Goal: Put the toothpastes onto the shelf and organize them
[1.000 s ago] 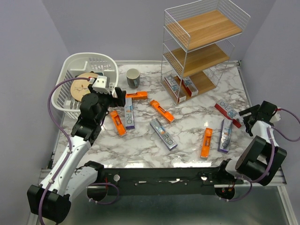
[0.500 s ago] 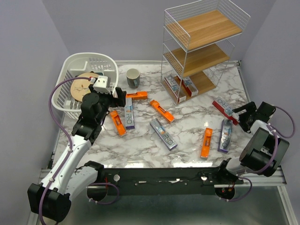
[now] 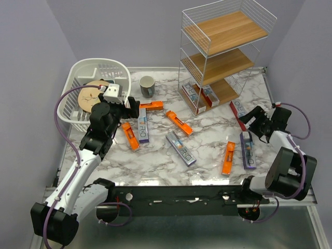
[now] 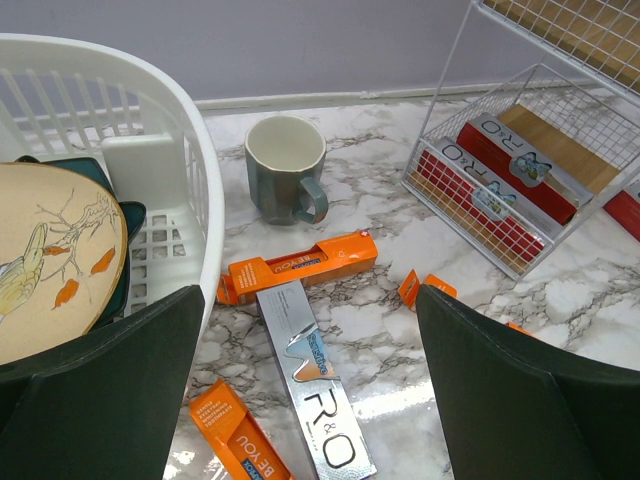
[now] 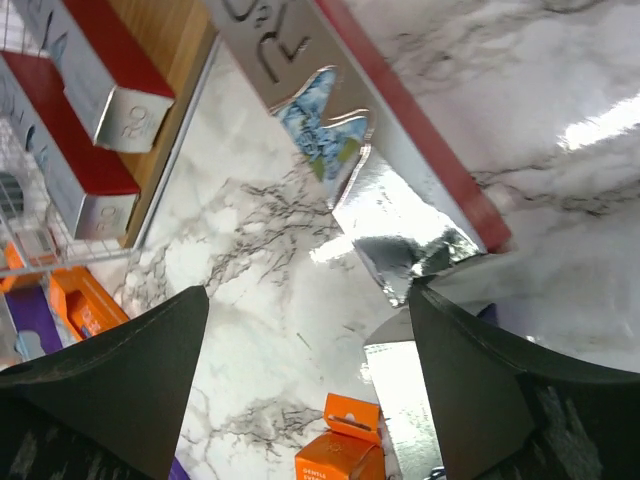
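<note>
**Ten toothpastes: two racked, eight loose on the marble**

Ten toothpastes are in view; four orange boxes [image 3: 179, 123], three silver-and-purple boxes [image 3: 180, 148] and three red-sided boxes [image 3: 191, 96]; two of the red-sided ones lie side by side on the lowest board of the shelf [image 3: 223, 65], which has three tiers and stands at the far right corner of the table [image 3: 207, 140]; the third red-sided box [image 3: 237, 110] lies on the marble just off the shelf's front, near the right edge.

One white basket [image 3: 78, 72] holding a plate [image 3: 88, 96] fills the far left corner; one mug [image 3: 147, 86] stands between basket and shelf.

Two orange boxes and one silver box cluster close to the basket; the other loose boxes lie well apart across the middle and near right, with bare marble between them, except the red-sided box and the right-hand silver one, which lie almost end to end.

The left gripper [image 3: 132, 107] hovers over that cluster beside the basket wall, jaws spread wide and holding nothing; the right gripper [image 3: 253, 121] sits low at the right edge, jaws wide apart with the near end of the loose red-sided box just beyond their tips.
</note>
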Action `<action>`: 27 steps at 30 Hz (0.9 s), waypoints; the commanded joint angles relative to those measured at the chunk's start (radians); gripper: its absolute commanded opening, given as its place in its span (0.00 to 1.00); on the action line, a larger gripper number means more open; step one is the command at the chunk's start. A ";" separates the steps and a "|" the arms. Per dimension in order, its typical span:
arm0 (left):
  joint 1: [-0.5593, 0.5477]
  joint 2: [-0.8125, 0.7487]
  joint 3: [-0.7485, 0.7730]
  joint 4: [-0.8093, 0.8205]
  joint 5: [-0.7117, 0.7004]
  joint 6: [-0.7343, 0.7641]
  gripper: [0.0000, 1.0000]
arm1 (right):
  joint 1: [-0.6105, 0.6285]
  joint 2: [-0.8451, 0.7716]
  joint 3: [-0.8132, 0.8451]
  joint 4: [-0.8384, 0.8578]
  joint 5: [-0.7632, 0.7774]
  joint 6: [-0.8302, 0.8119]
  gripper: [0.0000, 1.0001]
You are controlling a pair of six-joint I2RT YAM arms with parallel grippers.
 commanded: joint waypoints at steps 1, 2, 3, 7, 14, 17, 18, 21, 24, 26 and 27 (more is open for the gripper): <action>0.000 -0.010 0.029 0.006 -0.011 0.009 0.99 | 0.060 -0.069 0.058 -0.121 0.086 -0.130 0.90; 0.000 -0.013 0.027 0.006 -0.011 0.010 0.99 | 0.065 -0.078 0.058 -0.130 0.122 -0.147 0.90; 0.000 -0.015 0.026 0.006 -0.013 0.010 0.99 | 0.070 -0.086 0.060 -0.136 0.154 -0.156 0.90; 0.000 -0.025 0.024 0.009 -0.019 0.015 0.99 | 0.076 -0.094 0.065 -0.136 0.289 -0.185 0.89; 0.000 -0.033 0.023 0.014 -0.014 0.013 0.99 | 0.079 0.018 0.134 -0.156 0.335 -0.266 0.89; 0.002 -0.035 0.027 0.013 -0.016 0.015 0.99 | 0.080 0.033 0.128 -0.119 0.236 -0.309 0.89; 0.002 -0.036 0.026 0.013 -0.014 0.015 0.99 | 0.085 0.040 0.134 -0.116 0.217 -0.329 0.89; 0.002 -0.038 0.026 0.014 -0.013 0.015 0.99 | 0.096 0.084 0.157 -0.133 0.194 -0.368 0.88; 0.002 -0.038 0.024 0.016 -0.010 0.012 0.99 | 0.131 0.145 0.199 -0.174 0.222 -0.418 0.87; 0.002 -0.036 0.026 0.017 -0.008 0.012 0.99 | 0.151 0.182 0.227 -0.202 0.258 -0.440 0.87; 0.002 -0.038 0.024 0.017 -0.008 0.012 0.99 | 0.168 0.191 0.233 -0.207 0.271 -0.449 0.87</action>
